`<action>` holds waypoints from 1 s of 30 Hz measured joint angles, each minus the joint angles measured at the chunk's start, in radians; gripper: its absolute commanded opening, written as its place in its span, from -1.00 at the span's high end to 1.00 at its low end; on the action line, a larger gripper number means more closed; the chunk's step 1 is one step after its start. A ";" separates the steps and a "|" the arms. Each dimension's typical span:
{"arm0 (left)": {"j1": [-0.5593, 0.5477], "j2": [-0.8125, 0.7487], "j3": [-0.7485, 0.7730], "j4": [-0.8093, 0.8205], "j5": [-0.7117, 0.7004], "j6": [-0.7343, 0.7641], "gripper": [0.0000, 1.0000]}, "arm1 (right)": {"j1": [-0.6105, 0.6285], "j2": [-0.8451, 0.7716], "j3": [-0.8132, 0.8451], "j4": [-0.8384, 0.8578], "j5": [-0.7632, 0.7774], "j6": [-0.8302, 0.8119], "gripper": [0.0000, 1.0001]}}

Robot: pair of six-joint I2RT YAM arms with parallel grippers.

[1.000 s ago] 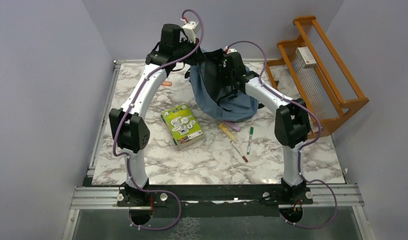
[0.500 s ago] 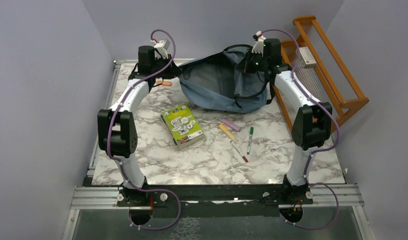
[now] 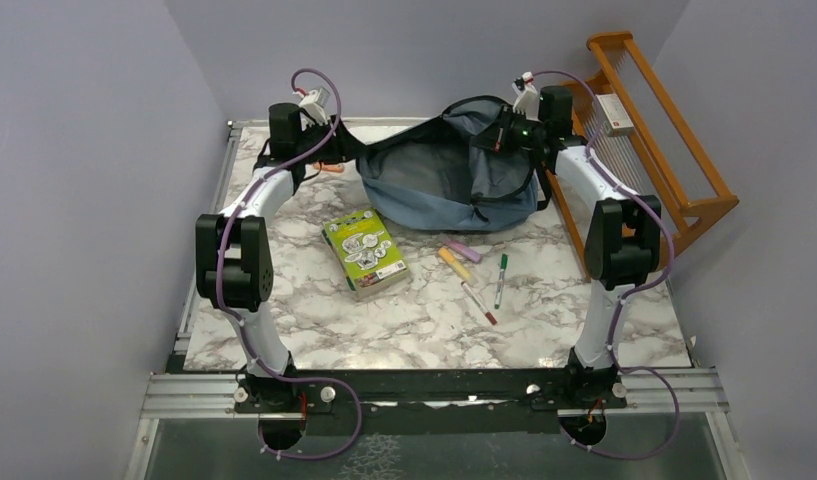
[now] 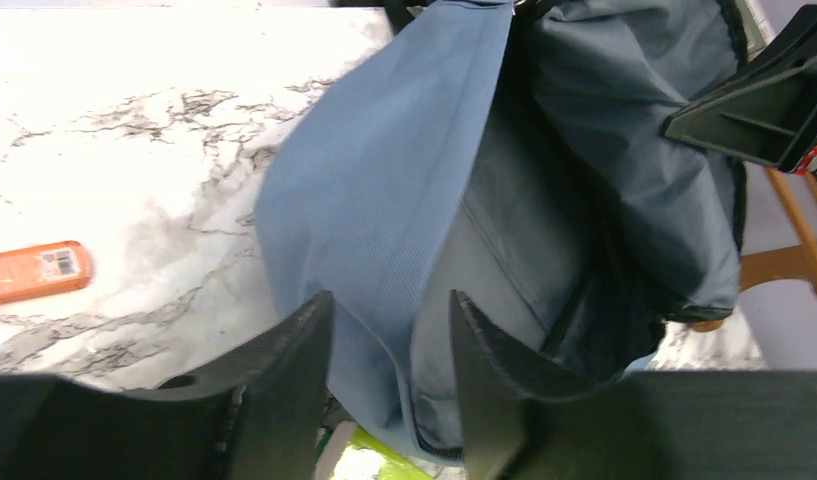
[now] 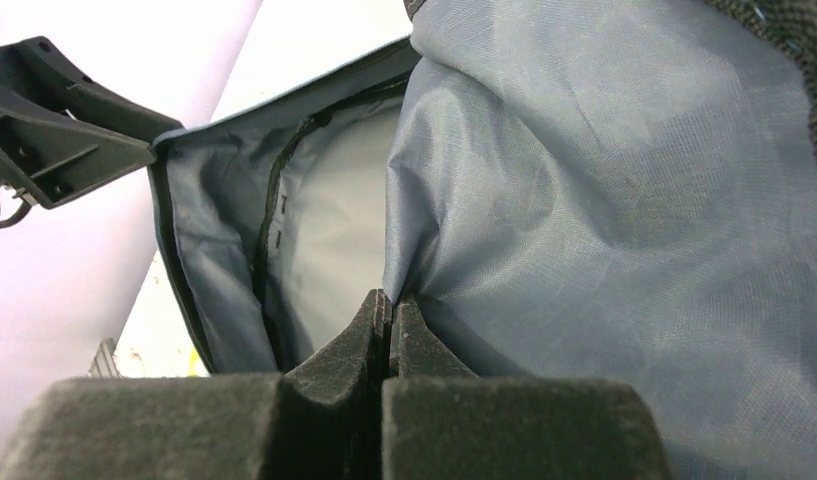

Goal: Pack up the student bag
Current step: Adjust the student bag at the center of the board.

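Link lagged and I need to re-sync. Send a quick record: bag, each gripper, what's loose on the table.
bag: far middle of table, mouth open, grey lining showing
right gripper: shut on bag lining
left gripper: open, bag fabric at its fingers
loose: green book, four pens, orange item
rack: wooden, at right edge
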 measured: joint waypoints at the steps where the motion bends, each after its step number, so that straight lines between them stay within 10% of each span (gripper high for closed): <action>1: 0.000 0.000 -0.004 0.002 0.000 0.000 -0.20 | 0.000 0.000 -0.007 0.001 0.000 0.003 0.99; 17: 0.000 -0.239 -0.265 -0.114 -0.216 0.013 -0.63 | 0.000 0.000 -0.076 0.116 0.052 0.110 0.88; 30: 0.000 -0.356 -0.457 -0.131 -0.257 0.013 -0.66 | 0.000 0.064 -0.142 0.227 0.033 0.069 -0.02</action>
